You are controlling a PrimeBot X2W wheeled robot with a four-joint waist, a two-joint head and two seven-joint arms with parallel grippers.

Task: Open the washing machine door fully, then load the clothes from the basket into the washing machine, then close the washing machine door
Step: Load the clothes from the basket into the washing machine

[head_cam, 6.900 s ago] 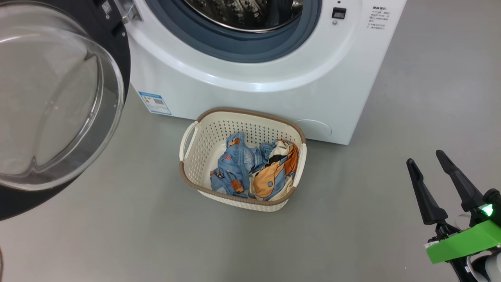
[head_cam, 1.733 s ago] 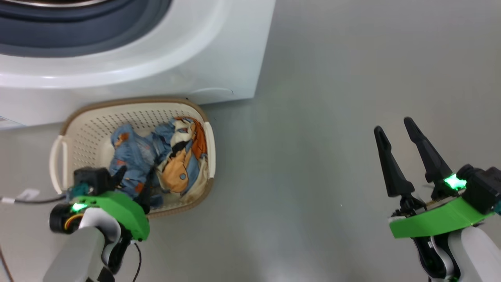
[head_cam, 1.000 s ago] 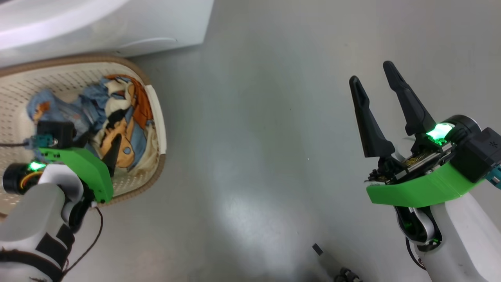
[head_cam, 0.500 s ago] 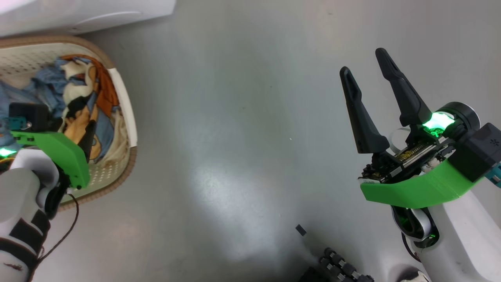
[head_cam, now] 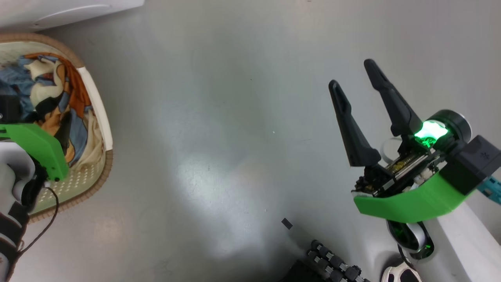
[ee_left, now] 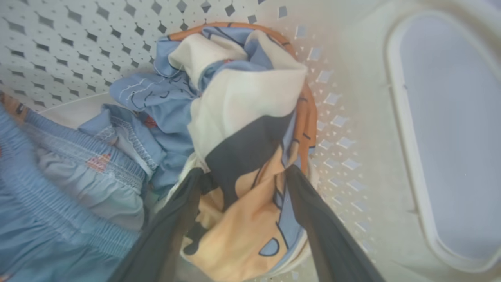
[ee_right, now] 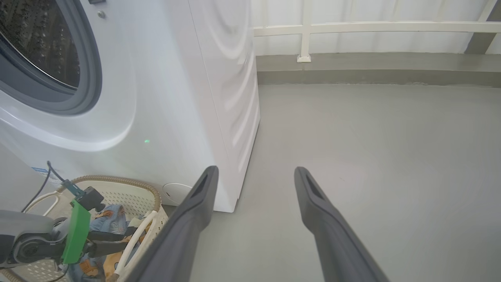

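Two soft, crumpled clothes (ee_left: pixel 242 98) lie in the perforated cream plastic basket (ee_left: pixel 344 117); the fingers of my left gripper (ee_left: pixel 244 176) stand spread astride a cream fold. If I close shallow, the limp cloth could slip out (or drag its blue neighbour along). My right gripper (head_cam: pixel 350 72) hangs spread over the grey floor (head_cam: pixel 219 117)

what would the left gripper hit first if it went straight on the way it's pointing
The cream patched garment: the left gripper is open with that cloth bunched between its fingers. Behind it lies the perforated wall of the basket, though depth is hard to judge.
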